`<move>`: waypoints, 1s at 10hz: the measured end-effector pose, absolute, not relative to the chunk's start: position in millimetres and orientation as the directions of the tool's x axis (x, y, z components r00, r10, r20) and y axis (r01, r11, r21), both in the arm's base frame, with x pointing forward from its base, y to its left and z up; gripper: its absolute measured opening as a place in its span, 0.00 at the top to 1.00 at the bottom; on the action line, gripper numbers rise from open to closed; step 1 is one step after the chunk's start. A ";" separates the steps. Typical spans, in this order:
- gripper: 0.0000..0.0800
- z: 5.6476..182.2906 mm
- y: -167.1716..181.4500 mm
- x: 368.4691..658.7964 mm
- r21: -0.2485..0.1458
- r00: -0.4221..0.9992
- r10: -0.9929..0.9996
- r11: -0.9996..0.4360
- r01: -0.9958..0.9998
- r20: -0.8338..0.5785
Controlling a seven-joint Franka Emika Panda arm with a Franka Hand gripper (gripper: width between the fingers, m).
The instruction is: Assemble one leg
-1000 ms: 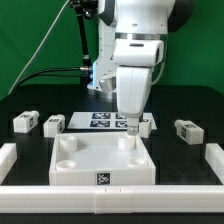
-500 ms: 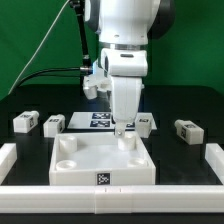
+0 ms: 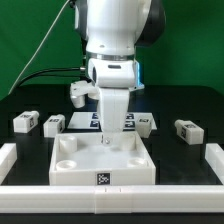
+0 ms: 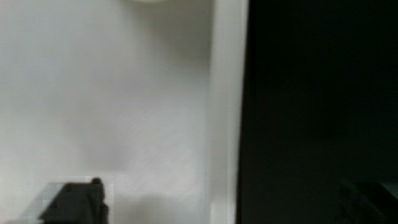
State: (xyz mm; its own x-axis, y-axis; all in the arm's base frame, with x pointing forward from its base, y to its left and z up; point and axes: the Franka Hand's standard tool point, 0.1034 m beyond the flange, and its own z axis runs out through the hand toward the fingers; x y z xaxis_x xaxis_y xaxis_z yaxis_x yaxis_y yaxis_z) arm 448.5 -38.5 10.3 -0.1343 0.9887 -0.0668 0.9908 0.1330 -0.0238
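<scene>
My gripper (image 3: 105, 137) hangs over the back middle of the large white tray-like part (image 3: 75, 166), close above it. It is open and empty. In the wrist view its dark fingertips (image 4: 75, 203) stand wide apart, with the gripper (image 4: 221, 205) over the tray's white surface (image 4: 125, 110) and its edge. Several small white legs with tags lie on the black table. Two are at the exterior view's left (image 3: 24, 121) (image 3: 53, 124), one is at its right (image 3: 186, 129), and one is by the marker board's right end (image 3: 146, 122).
The marker board (image 3: 90, 120) lies behind the tray, partly hidden by the arm. A low white wall runs along the table's front (image 3: 110, 197) and both sides. A black cable (image 3: 45, 72) hangs at the back left before a green backdrop.
The arm has swung toward the exterior view's left. The gripper has moved from the tray's back right corner to its back middle, still open and empty.
</scene>
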 end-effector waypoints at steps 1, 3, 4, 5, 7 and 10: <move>0.19 8.3 -38.6 449.2 -0.026 -0.134 0.989 0.133 0.991 -0.066; 0.19 7.2 -37.3 449.2 -0.027 -0.136 0.989 0.134 0.991 -0.066; 0.20 6.7 -38.0 449.0 -0.028 -0.134 0.989 0.133 0.991 -0.065; 0.41 6.7 -38.0 448.9 -0.028 -0.134 0.989 0.133 0.991 -0.065; 0.64 6.6 -38.0 448.8 -0.029 -0.134 0.989 0.132 0.991 -0.065; 0.93 6.7 -38.4 449.1 -0.027 -0.133 0.989 0.132 0.991 -0.066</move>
